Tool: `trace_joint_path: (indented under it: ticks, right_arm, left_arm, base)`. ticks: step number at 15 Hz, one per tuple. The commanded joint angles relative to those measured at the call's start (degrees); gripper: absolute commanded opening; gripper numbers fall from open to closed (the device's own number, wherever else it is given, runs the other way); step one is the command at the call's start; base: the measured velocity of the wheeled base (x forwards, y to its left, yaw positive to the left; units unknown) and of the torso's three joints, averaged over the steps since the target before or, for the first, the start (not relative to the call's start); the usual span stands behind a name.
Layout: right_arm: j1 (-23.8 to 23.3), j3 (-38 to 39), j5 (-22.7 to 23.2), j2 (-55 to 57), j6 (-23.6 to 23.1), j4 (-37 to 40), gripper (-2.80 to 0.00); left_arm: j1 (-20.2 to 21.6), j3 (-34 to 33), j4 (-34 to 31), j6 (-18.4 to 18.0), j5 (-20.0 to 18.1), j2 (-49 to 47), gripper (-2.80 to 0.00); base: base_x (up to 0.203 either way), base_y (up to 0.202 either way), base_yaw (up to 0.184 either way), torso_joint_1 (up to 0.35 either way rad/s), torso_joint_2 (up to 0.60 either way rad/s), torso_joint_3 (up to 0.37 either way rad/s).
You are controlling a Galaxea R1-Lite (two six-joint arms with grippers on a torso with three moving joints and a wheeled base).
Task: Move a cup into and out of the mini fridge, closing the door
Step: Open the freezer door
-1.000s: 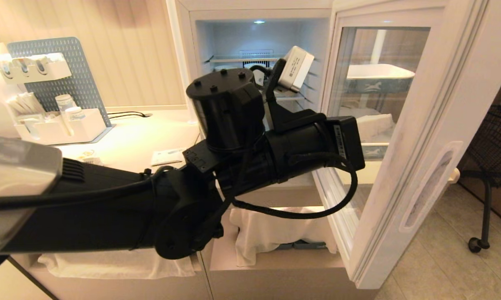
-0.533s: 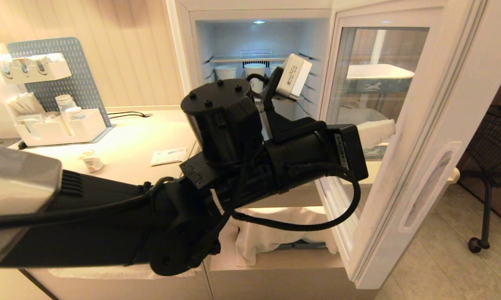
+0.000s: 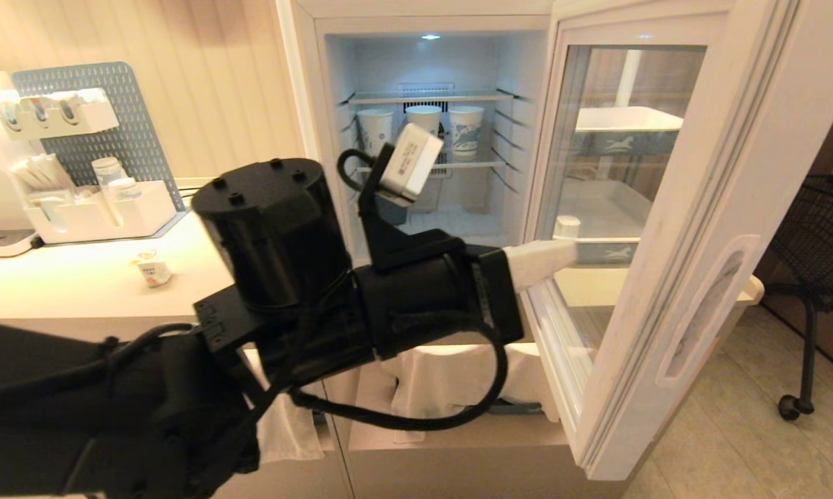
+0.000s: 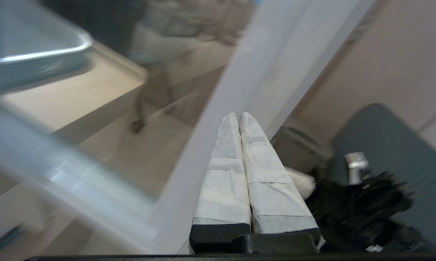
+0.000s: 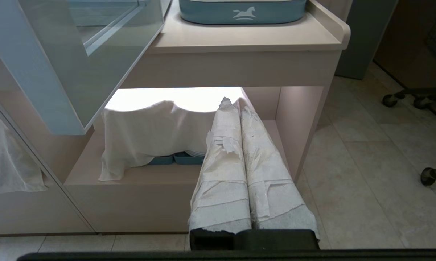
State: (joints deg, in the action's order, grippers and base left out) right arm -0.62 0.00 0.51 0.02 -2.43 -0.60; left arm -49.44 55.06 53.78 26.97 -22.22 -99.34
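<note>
The left gripper [image 3: 562, 255], fingers clenched on nothing, hangs just beside the open door's [image 3: 673, 229] inner face, and a careless sweep could knock it. The right gripper [image 5: 236, 105], also clenched empty, hangs low. The cup [image 3: 152, 268] sits far left on the counter [image 3: 77, 291], outside the fridge [image 3: 430, 138]; a hasty reach could tip it.

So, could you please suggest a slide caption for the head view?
Left gripper, shut and empty, at the open door of the mini fridge; the cup sits on the counter.

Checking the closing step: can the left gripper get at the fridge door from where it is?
Probably yes: the left gripper, shut and empty, is at the open door's inner side with nothing between.
</note>
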Motion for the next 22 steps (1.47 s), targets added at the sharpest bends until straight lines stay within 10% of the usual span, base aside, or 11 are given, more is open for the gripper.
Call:
trace_joint_path:
  ticks: [1,9,18,22]
  right_arm:
    - [0.0,0.5,0.0,-0.1,0.0,0.0,-2.80]
    - [0.0,0.5,0.0,-0.1,0.0,0.0,-2.80]
    - [0.0,0.5,0.0,-0.1,0.0,0.0,-2.80]
    - [0.0,0.5,0.0,-0.1,0.0,0.0,-2.80]
  left_arm:
    - [2.3,-3.7,-1.9,-1.4,0.0,5.7,-2.80]
    - [16.8,-14.9,-21.5,-12.6,4.2,24.0,-2.80]
    - [38.9,-22.9,-21.8,-26.9,5.2,26.7,-2.80]
    - [41.8,-35.4,-22.5,-28.0,7.1,36.1,-2.80]
  base:
    - [0.000,0.000,0.000,0.000,0.00,0.000]
    - [0.000,0.000,0.000,0.000,0.00,0.000]
    - [0.000,0.000,0.000,0.000,0.00,0.000]
    - [0.000,0.000,0.000,0.000,0.00,0.000]
